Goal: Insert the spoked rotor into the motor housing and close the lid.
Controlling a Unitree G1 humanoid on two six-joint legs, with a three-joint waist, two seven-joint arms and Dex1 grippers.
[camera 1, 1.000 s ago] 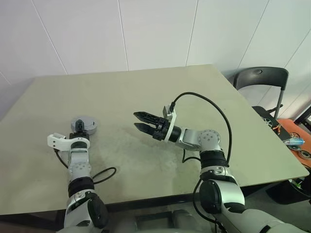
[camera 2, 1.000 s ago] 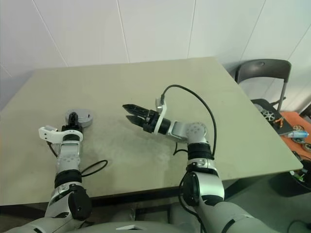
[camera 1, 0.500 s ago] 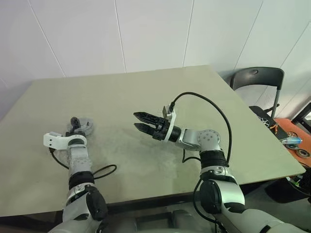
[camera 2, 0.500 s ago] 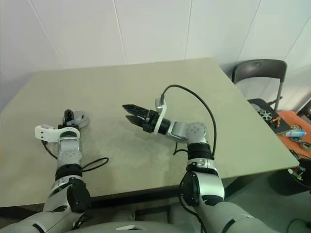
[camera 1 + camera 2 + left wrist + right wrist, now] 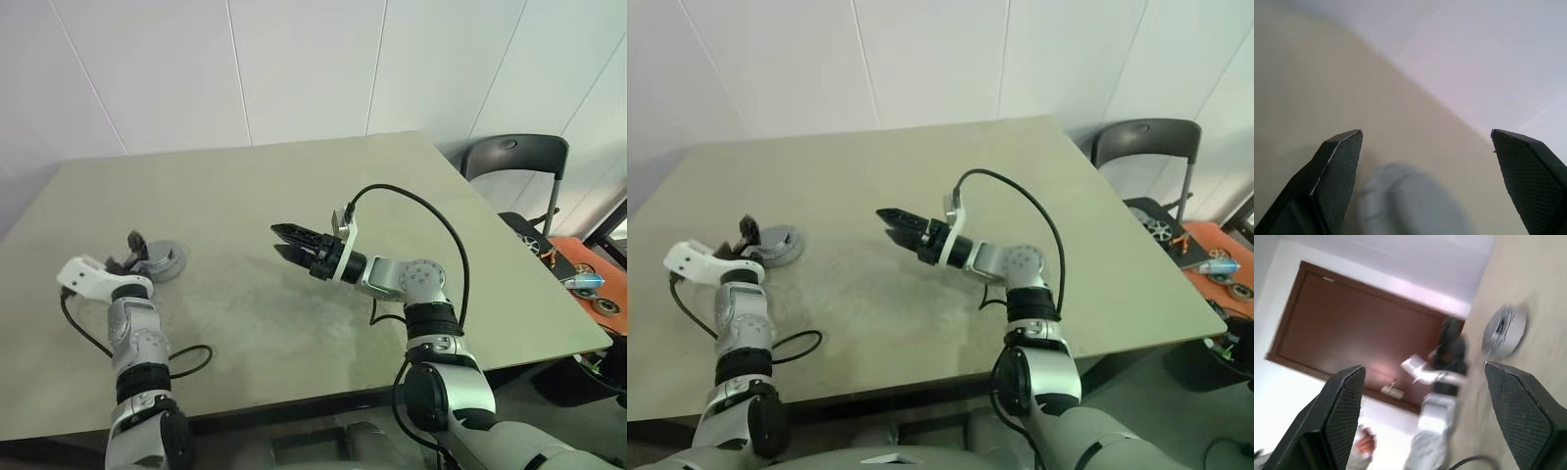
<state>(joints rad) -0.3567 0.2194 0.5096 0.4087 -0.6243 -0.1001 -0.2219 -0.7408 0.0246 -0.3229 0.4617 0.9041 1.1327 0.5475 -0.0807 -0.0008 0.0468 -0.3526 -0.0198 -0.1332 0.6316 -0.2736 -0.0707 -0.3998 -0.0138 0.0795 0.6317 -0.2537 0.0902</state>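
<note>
The motor housing (image 5: 162, 262), a round light-grey casing, lies flat on the table (image 5: 294, 186) at the left. I cannot tell its lid from the casing. The spoked rotor is hidden. My left gripper (image 5: 130, 251) is open, hanging just above and to the left of the housing without touching it. In the left wrist view its fingers (image 5: 1337, 161) stand wide apart with the blurred housing (image 5: 1410, 200) low between them. My right gripper (image 5: 277, 239) hovers open over the table's middle, pointing left toward the housing (image 5: 1504, 330), with nothing in it.
A dark chair (image 5: 514, 157) stands past the table's right corner, with orange clutter (image 5: 588, 279) on the floor beyond the right edge. A black cable (image 5: 191, 354) loops on the table by my left arm. A person's hand (image 5: 1365, 443) shows near a brown door.
My left gripper has opened, let go of the housing and risen up and to the left of it. The right gripper stayed open and barely moved. The camera shifted slightly.
</note>
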